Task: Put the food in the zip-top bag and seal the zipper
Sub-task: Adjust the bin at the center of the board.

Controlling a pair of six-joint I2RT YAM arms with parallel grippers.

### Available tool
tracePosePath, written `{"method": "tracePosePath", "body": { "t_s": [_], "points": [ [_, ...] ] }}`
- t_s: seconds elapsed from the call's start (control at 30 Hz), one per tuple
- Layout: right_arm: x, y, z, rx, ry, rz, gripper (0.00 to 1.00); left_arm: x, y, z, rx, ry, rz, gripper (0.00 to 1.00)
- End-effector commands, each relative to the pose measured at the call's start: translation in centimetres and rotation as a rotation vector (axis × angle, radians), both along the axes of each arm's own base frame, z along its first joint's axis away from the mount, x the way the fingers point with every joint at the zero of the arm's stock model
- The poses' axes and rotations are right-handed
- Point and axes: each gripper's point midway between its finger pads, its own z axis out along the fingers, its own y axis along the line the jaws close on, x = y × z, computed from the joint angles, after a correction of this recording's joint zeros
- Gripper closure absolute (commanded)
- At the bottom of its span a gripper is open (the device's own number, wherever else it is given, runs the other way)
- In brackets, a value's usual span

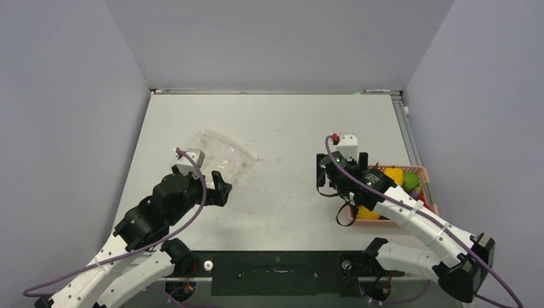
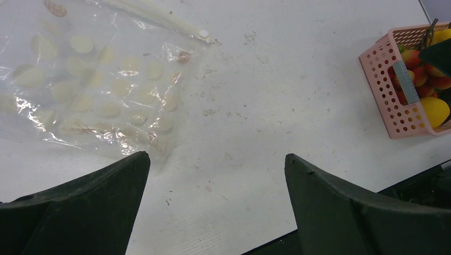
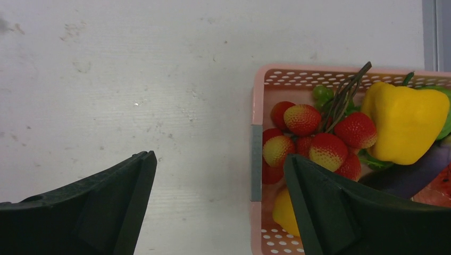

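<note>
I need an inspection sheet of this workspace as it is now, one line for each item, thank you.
Surface: white table, smudged, with small dark specks.
Job's things: clear dotted bag lies flat on the left, no food seen inside; its zipper runs along the far edge; strawberries, yellow pepper and lemon sit in the pink basket on the right.
Clutter: nothing seen.
Grippers: left gripper open, by the bag, holding nothing; right gripper open, at the basket's left rim, holding nothing.
Cables: purple cable on each arm, hanging loose.
Surroundings: grey walls on three sides.
</note>
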Motion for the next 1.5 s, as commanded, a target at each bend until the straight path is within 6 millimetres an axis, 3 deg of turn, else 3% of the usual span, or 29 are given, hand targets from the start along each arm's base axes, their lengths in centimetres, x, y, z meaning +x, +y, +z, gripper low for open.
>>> {"method": "tracePosePath", "body": {
  "t_s": [0.0,0.17,0.73,0.9,1.03,1.33,1.47],
  "points": [
    [0.3,-0.5,-2.6,-0.001,0.071,-0.001,0.04,0.2,0.2,1.2,-0.026,-0.03,0.023,0.04],
    [0.7,-1.5,-4.0,0.01,0.105,-0.042,0.0,0.1,0.0,1.2,-0.032,-0.028,0.012,0.04],
    [1.8,-3.2,-7.9,-0.018,0.168,-0.107,0.26,-0.1,-0.1,1.2,-0.037,-0.029,-0.001,0.04],
    [2.2,-3.7,-9.3,0.003,0.202,-0.115,0.38,-0.1,-0.3,1.2,-0.039,-0.027,-0.007,0.04],
    [2.6,-3.5,-9.4,0.022,0.202,-0.113,0.48,-0.1,-0.4,1.1,-0.037,-0.024,-0.012,0.04],
    [3.1,-3.5,-10.6,0.012,0.229,-0.118,0.56,-0.1,-0.5,0.9,-0.033,-0.017,-0.016,0.04],
    [3.3,-3.5,-10.7,0.005,0.231,-0.118,0.64,-0.1,-0.5,0.9,-0.03,-0.017,-0.018,0.04]
  ]
}}
